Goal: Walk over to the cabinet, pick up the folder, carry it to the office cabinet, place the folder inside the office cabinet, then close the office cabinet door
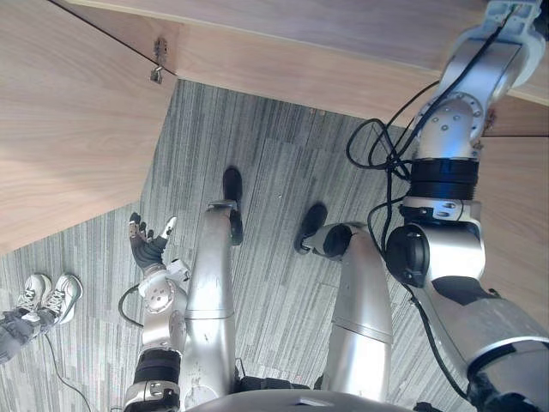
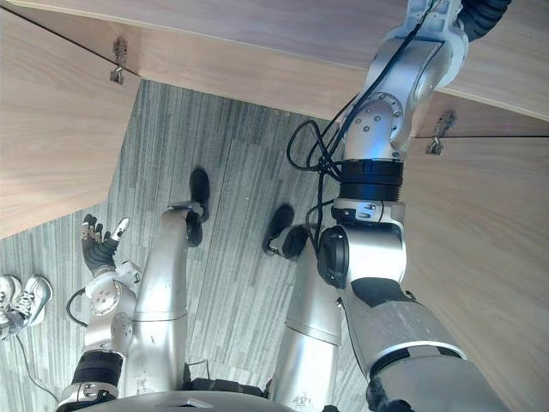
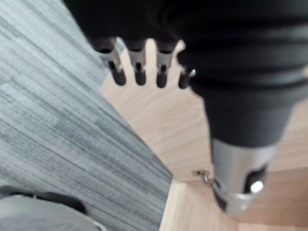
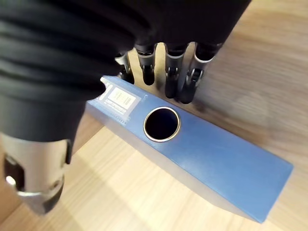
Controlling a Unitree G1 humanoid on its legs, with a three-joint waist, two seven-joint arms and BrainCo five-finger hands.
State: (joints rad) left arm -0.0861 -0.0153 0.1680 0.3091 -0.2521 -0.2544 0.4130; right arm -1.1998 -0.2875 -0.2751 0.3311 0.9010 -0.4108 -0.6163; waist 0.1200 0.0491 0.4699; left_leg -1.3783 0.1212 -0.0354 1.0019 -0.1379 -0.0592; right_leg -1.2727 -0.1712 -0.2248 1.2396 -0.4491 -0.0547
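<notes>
The blue folder (image 4: 207,154) lies on a pale wooden surface (image 4: 120,197) under the right hand (image 4: 172,79), its spine turned up towards the wrist camera. The round finger hole (image 4: 161,124) and a small label (image 4: 120,99) sit near the end closest to the hand. The fingers (image 4: 147,72) reach down in a straight row just past the far edge of the spine at that labelled end. Their dark tips are right against the edge, and whether they press on it I cannot tell. The thumb (image 4: 33,192) hangs on the near side, clear of the folder, so the hand straddles it without being closed on it.

The left hand (image 1: 146,247) hangs low beside the leg over the grey striped carpet (image 1: 257,146), fingers loosely apart and empty. Wood cabinet panels (image 1: 69,129) border the carpet, with a metal hinge (image 1: 157,62) where two of them meet. A person's pale shoes (image 1: 47,296) stand at the left edge.
</notes>
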